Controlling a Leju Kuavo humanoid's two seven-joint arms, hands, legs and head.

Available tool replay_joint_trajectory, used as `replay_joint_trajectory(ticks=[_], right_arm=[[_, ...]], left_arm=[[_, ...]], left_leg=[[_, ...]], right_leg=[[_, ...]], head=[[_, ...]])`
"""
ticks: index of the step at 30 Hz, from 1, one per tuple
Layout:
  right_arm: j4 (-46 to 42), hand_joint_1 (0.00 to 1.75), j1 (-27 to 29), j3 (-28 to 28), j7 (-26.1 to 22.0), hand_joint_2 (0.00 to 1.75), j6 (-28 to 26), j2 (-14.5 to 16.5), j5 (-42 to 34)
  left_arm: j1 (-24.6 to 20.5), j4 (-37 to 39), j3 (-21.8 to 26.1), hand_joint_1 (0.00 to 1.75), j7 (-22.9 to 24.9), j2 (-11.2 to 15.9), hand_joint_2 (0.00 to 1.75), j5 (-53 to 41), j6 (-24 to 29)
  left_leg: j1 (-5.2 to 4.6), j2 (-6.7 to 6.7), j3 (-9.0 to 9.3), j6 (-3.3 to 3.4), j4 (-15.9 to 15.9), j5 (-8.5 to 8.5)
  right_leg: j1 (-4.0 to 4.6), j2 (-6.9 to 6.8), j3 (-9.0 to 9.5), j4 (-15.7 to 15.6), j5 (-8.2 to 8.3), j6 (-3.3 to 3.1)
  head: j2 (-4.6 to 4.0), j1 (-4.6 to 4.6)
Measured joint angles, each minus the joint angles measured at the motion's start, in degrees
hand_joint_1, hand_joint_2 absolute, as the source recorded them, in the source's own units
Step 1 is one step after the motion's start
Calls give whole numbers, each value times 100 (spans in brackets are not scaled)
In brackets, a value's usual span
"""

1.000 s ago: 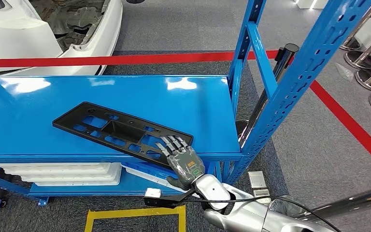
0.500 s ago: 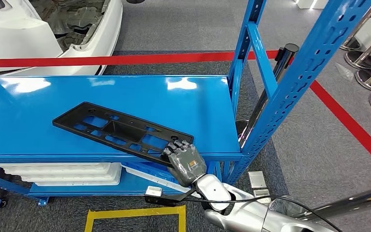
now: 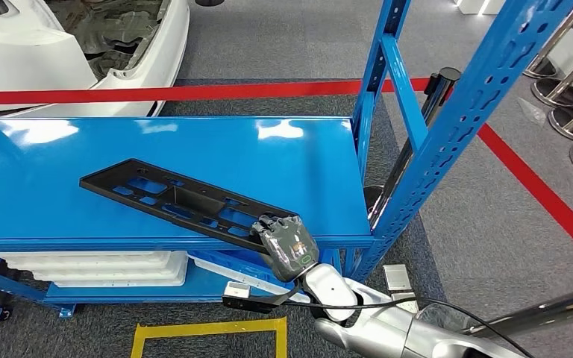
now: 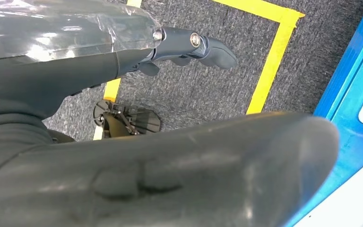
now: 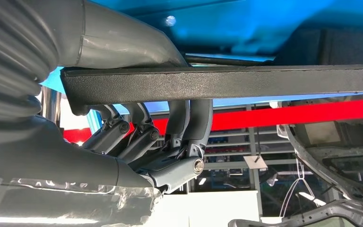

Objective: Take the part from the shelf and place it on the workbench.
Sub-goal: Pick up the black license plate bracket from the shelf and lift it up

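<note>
Head view: one long black part (image 3: 183, 205) lies slantwise on the top board of the one blue shelf (image 3: 298, 160), its near end at the shelf's front edge. The right hand (image 3: 287, 246) grips that near end, fingers curled over it. Several white trays (image 3: 97, 267) are stacked on the lower board of the shelf.

Left wrist view: the left hand (image 4: 189, 45) hangs over grey carpet beside the shelf's base; its fingers hold nothing, one reaching straight out.

Right wrist view: the fingers (image 5: 189, 123) and thumb clamp the part's edge.
</note>
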Motion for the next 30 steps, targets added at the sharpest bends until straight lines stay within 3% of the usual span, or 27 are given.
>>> replay_joint_trajectory(ticks=[10,18,25,30], right_arm=[[-34,175,-37,-2,-13,175,-291,-2,103],[-558,175,-34,-98,478,175,-418,-80,1069],[-1255,175,-40,-288,929,175,-341,-155,2544],[-1717,175,-136,-339,994,175,-154,-172,2834]], left_arm=[[5,0,-22,0,-17,8,0,51,-8],[6,0,-34,0,-21,17,0,54,1],[-5,0,-88,0,-7,20,0,-11,-25],[-40,0,-123,0,63,20,0,-97,-89]], left_leg=[[0,0,2,0,0,0],[0,0,1,0,0,0],[-1,0,0,0,0,0],[0,0,1,0,0,0]], right_leg=[[0,0,2,0,0,0],[0,1,0,0,0,0],[0,1,-1,0,0,0],[0,0,0,0,0,0]], head=[[0,0],[0,-1],[0,1],[0,0]])
